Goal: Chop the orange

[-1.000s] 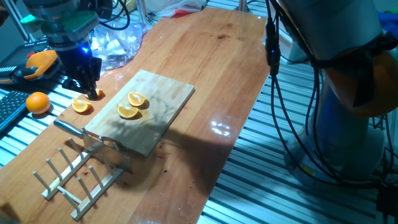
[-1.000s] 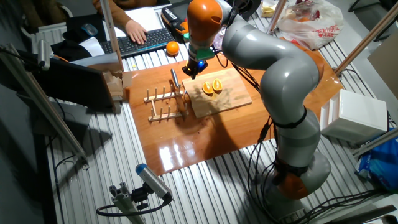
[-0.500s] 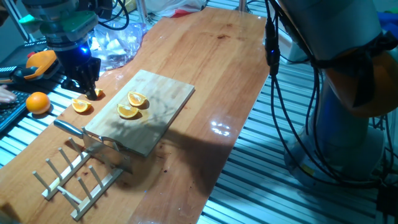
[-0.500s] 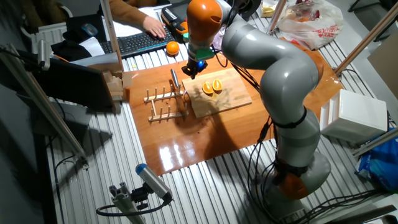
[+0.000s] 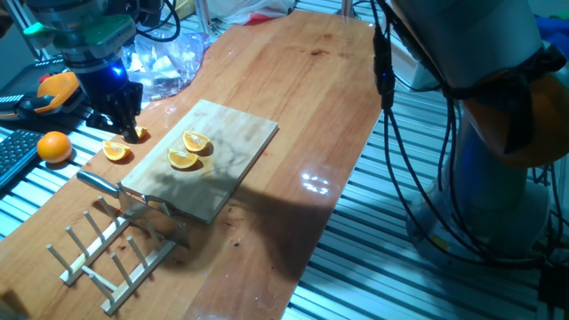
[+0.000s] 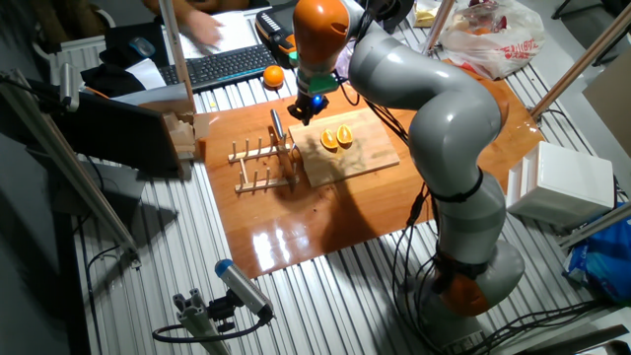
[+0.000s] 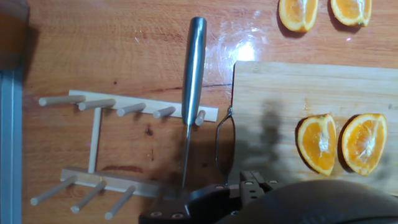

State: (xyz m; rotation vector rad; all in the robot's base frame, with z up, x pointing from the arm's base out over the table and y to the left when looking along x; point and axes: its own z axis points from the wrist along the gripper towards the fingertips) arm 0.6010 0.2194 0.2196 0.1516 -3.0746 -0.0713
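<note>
**Hovering hand, orange in two pieces on the board**

Spreading across most of each fixed view, the wooden tabletop carries everything else. The grey and orange arm bends over it from the far side, ending in the dark hand, which hangs low over the tabletop edge just beside two small thin wedges; whether its fingers are apart or together cannot be told, since the fixed views show only a dark mass and the hand view shows no fingertips.

A pale cutting board lies on the tabletop. On it sits the orange, as two wedge-shaped pieces side by side, cut faces up, close together near the board's end; the hand view shows them almost touching.

A wooden peg rack rests on the tabletop next to the board. A knife lies across the rack with its metal handle pointing away from the camera and its blade running alongside the board's edge.

A whole round orange sits off the tabletop on the slatted metal surface, near the two thin wedges.
</note>
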